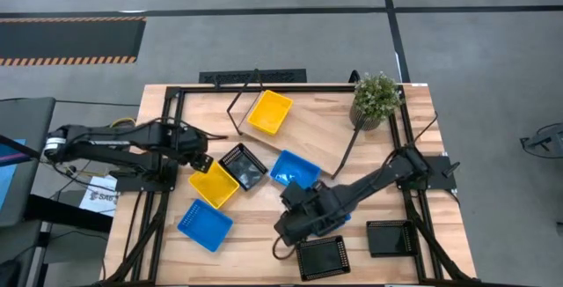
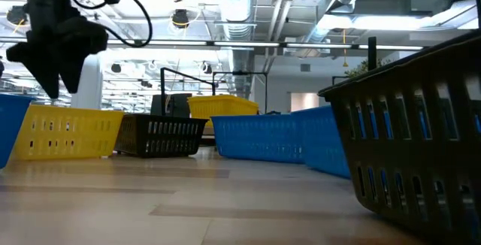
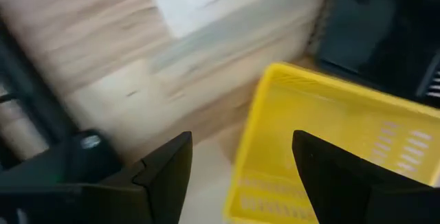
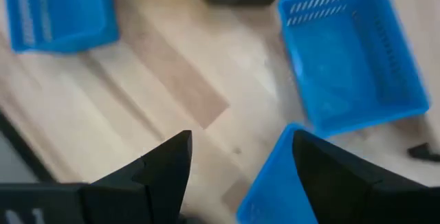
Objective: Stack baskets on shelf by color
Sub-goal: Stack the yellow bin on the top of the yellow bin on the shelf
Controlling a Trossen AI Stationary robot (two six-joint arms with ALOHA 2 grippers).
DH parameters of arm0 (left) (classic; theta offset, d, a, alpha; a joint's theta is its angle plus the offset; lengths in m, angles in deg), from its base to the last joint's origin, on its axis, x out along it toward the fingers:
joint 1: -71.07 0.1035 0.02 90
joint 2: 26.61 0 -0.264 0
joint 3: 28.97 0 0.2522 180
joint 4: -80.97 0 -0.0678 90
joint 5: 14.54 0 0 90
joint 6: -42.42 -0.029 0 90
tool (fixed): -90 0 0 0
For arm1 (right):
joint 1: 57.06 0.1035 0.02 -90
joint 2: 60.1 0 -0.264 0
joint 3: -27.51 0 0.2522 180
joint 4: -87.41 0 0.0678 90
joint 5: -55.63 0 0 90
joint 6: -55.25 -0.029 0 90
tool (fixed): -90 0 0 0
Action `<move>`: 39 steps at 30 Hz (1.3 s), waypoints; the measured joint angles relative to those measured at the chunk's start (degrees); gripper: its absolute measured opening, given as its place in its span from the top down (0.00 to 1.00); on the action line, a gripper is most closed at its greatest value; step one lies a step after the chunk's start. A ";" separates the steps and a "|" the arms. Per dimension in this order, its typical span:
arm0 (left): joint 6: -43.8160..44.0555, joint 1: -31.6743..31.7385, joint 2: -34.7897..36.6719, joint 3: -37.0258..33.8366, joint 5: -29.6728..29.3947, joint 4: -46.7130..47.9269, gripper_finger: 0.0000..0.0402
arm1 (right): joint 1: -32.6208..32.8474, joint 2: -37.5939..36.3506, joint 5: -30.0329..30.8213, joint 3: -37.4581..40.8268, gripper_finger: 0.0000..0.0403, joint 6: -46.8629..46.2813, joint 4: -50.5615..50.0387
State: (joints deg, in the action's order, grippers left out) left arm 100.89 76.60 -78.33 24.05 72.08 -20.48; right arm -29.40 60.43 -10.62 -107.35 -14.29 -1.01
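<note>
Progress is slight: one yellow basket (image 1: pixel 269 112) sits on the shelf (image 1: pixel 303 133); no stack is formed. Loose on the table (image 1: pixel 255 247) remain a second yellow basket (image 1: pixel 214 184), three black baskets (image 1: pixel 244 165) and blue baskets (image 1: pixel 295 171). The left pincer (image 1: pixel 201 158) hangs wide open and empty over the loose yellow basket. The right pincer (image 1: pixel 295 206), equally open and empty, hovers beside a partly hidden blue basket.

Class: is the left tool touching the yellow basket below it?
Apart. In the left wrist view the left tool stands open with its fingers above the yellow basket, clear of its rim; the low view shows it hanging above the baskets.
</note>
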 joint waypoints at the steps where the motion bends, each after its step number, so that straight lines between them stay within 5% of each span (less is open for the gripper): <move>1: 0.21 -0.48 -0.44 -0.54 0.85 -1.37 0.41 | 0.45 0.00 0.02 0.00 0.32 -0.28 0.06; 10: 1.27 -3.79 -9.35 -2.14 1.48 -5.32 0.41 | 2.79 0.00 2.04 0.00 0.32 -2.41 -0.29; 13: 1.36 -5.06 -12.42 -2.16 5.70 -9.15 0.41 | 3.57 0.00 2.03 0.00 0.32 -2.66 -0.21; 23: 13.49 -11.76 -18.96 -2.16 20.72 -38.90 0.41 | 5.76 0.00 1.98 0.00 0.32 -2.93 -0.97; 29: 19.80 -15.01 -19.72 -2.12 19.76 -57.80 0.41 | 4.82 0.00 1.96 0.00 0.32 1.10 -0.72; 39: 21.72 -15.77 -18.08 0.41 19.11 -62.73 0.41 | -0.86 0.81 -3.27 1.43 0.32 18.26 6.26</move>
State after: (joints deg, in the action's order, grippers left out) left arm 122.61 60.83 -96.41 24.47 91.18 -83.21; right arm -30.27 61.24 -13.88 -105.92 3.97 5.25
